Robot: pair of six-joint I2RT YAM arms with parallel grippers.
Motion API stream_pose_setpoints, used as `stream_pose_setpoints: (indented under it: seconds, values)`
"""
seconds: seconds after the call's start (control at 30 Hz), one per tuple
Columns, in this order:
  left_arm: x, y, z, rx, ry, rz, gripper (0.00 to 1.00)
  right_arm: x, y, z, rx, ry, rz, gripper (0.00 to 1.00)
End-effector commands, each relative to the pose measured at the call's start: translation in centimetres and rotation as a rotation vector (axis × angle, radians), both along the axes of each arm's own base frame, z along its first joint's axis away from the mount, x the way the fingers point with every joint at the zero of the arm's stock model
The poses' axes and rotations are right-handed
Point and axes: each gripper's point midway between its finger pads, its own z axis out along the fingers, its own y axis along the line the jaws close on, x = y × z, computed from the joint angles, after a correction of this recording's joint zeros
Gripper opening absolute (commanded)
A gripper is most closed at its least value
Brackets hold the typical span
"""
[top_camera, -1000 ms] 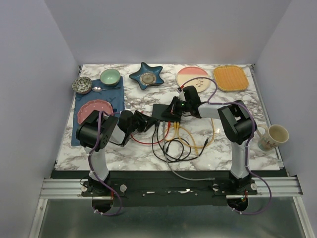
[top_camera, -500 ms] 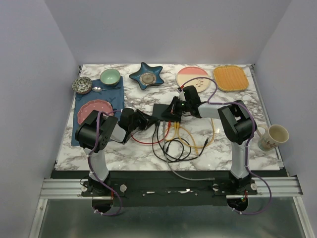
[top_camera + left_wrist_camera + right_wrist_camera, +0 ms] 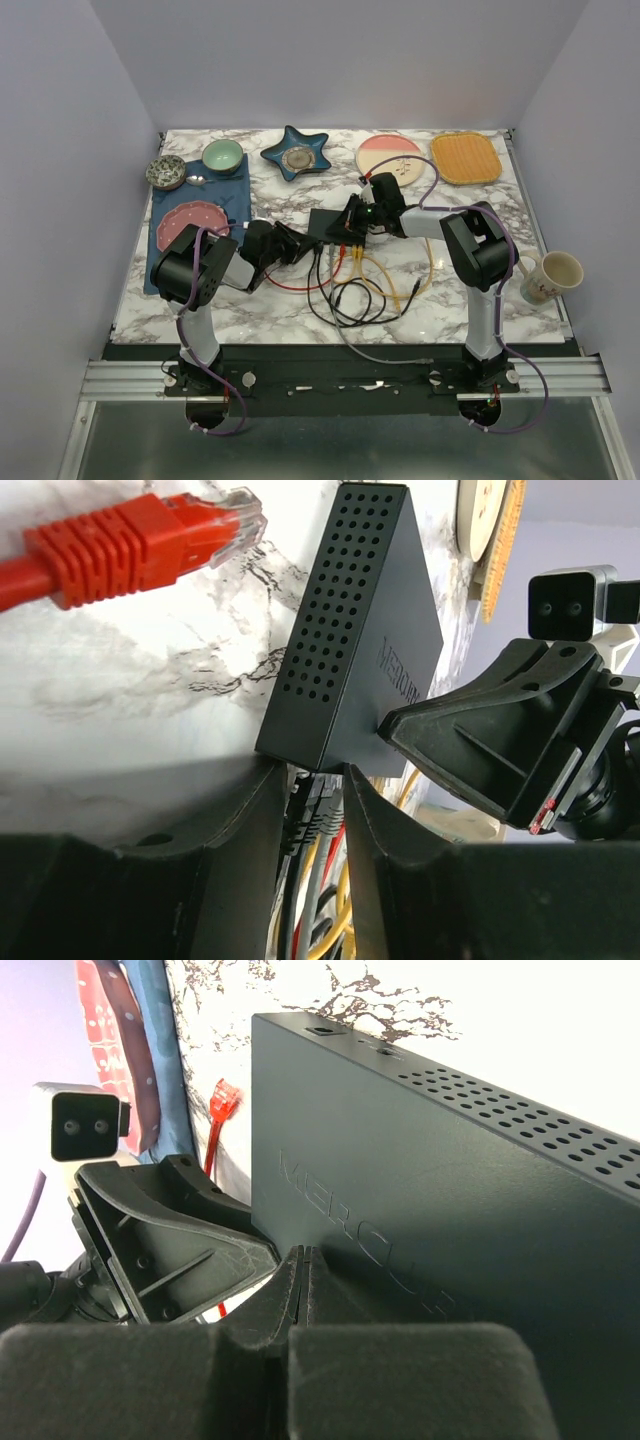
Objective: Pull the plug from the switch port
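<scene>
The black switch (image 3: 328,224) lies mid-table, with its perforated side (image 3: 350,630) and flat top (image 3: 450,1190) showing in the wrist views. At its socket edge, a black plug and a grey plug (image 3: 322,805) sit side by side. My left gripper (image 3: 315,780) is closed on this pair, one finger against each, right up at the switch's edge. A loose red plug (image 3: 140,540) lies unplugged on the marble. My right gripper (image 3: 305,1260) is shut, with its tips pressed on the switch's top near the lettering. From above, the left gripper (image 3: 303,243) and the right gripper (image 3: 352,222) flank the switch.
Black, yellow, red and grey cables (image 3: 370,285) loop in front of the switch. Behind it stand a blue star dish (image 3: 296,152), a green bowl (image 3: 222,155), a round plate (image 3: 388,155) and an orange mat (image 3: 465,157). A pink plate (image 3: 190,218) lies left; a mug (image 3: 550,275) sits at the right edge.
My left gripper has crept slightly right, closer to the switch's socket edge. The right arm and the switch have stayed put.
</scene>
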Motion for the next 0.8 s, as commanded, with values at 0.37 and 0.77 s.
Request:
stream_pose_setpoints:
  seconds: [0.37,0.77]
  values:
    - [-3.33,1.83,-5.18,0.13,0.132,-0.003,0.4,-0.71,-1.04,-3.24,-0.089,0.061,-0.016,0.01]
    - [-2.67,1.27,-5.85,0.209,0.185,-0.016,0.35,-0.76,-1.07,-3.28,-0.09,0.064,-0.016,0.01]
